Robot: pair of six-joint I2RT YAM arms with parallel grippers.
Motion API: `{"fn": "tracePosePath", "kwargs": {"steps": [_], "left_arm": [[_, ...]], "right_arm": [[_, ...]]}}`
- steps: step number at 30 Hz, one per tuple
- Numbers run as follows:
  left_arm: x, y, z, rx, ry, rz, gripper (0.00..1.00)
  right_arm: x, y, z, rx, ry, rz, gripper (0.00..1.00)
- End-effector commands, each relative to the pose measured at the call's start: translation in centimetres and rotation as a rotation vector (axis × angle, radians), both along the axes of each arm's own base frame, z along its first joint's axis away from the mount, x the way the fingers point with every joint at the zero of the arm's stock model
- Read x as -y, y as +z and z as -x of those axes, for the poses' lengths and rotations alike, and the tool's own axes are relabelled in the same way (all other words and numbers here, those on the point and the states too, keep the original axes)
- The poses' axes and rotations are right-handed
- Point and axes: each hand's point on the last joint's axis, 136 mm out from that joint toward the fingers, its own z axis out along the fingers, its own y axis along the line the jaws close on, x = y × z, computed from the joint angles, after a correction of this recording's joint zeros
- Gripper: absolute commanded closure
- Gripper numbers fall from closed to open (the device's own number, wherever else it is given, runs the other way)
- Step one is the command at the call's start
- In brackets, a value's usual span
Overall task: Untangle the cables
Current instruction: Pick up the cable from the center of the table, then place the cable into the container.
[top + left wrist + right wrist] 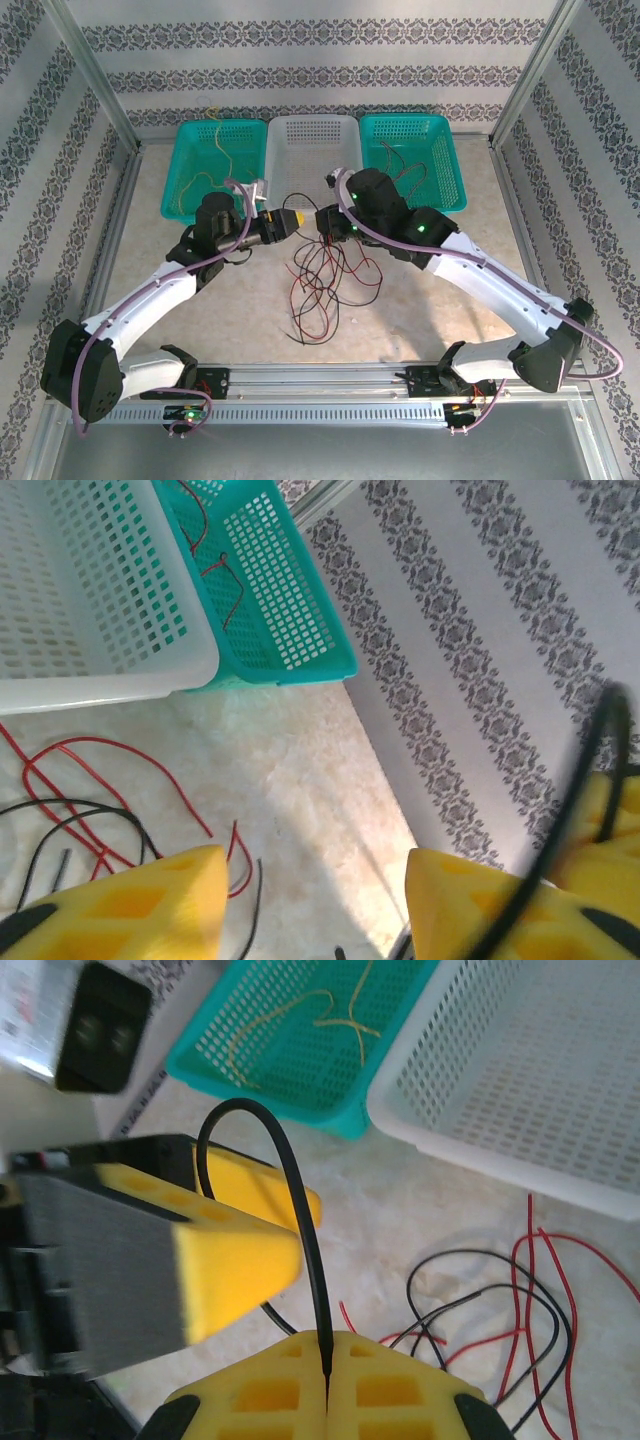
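On the table (420, 320) the cables (325, 285) lie tangled just on the near side of both hands. Our right hand (328, 1345) is clamped on a black cable (300, 1200) that arches up and over toward our left hand (315, 880), whose fingers (130, 900) stand apart beside it.

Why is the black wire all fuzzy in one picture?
Left wrist view: the black cable sits right by the lens, so it smears; right wrist view: the left gripper looms close and fuzzy, the green basket looks sharp; top view: even light, everything crisp.
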Motion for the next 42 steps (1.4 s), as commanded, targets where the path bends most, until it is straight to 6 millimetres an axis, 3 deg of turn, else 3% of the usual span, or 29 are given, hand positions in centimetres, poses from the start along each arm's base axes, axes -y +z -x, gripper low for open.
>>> {"fn": "tracePosePath", "kwargs": {"steps": [1,8,11,18,21,23,33,42], "left_arm": [[1.0,3.7,-0.3,0.112,-0.031,0.044,0.65],[1.6,8.1,-0.8,0.214,-0.050,0.078,0.87],[1.5,10.7,-0.8,0.262,-0.048,0.093,0.99],[1.0,19.1,1.1,0.441,-0.070,0.243,1.00],[1.0,21.4,1.7,0.481,-0.084,0.305,1.00],[1.0,22.4,1.6,0.495,-0.088,0.325,1.00],[0.9,26.6,0.8,0.585,-0.076,0.284,1.00],[-0.6,24.0,-6.7,0.479,0.181,0.073,1.00]], "right_arm": [[0.4,2.4,0.0,0.052,0.002,-0.028,1.00],[0.9,3.4,0.2,0.069,-0.008,-0.050,0.99],[1.5,3.9,0.2,0.080,-0.027,-0.061,0.93],[2.3,3.2,-0.3,0.070,-0.075,-0.077,0.70],[2.3,2.8,-0.5,0.062,-0.087,-0.084,0.54],[2.4,2.4,-0.7,0.056,-0.097,-0.081,0.50],[5.1,-2.6,-2.5,-0.053,-0.227,-0.078,0.50],[8.2,-5.6,-2.2,-0.102,-0.318,-0.062,0.49]]}}
